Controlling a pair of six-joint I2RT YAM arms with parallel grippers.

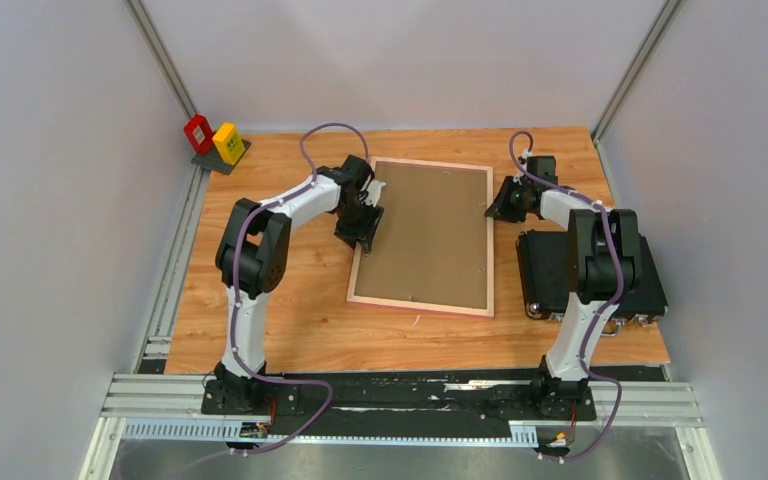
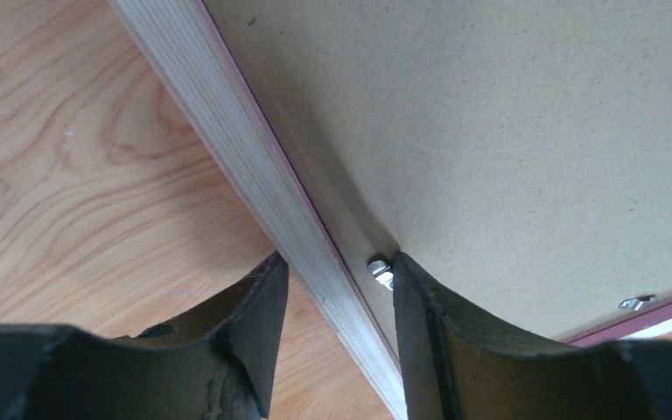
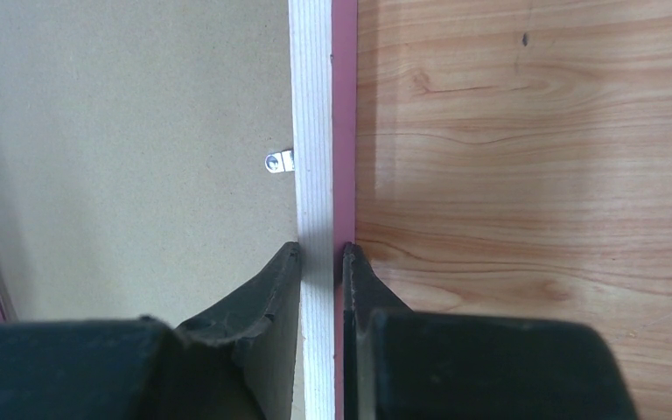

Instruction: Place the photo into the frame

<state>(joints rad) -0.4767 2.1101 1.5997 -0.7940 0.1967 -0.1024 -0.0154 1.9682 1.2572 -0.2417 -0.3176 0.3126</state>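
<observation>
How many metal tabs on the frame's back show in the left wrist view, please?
2: one tab between the left gripper's fingertips, another near the picture's right edge. Others may be out of view.

Place: a robotics lab test cell.
Enclosure: plain grey panels (image 1: 50, 200) walled three sides, held by aluminium posts (image 1: 163, 60).
Bench: a wood-grain table (image 1: 290, 335) fronted by a slotted metal rail (image 1: 410, 403).
Machinery: a left arm (image 1: 258, 245) and right arm (image 1: 592, 255) stood bolted there, trailing purple cables (image 1: 305, 405).
</observation>
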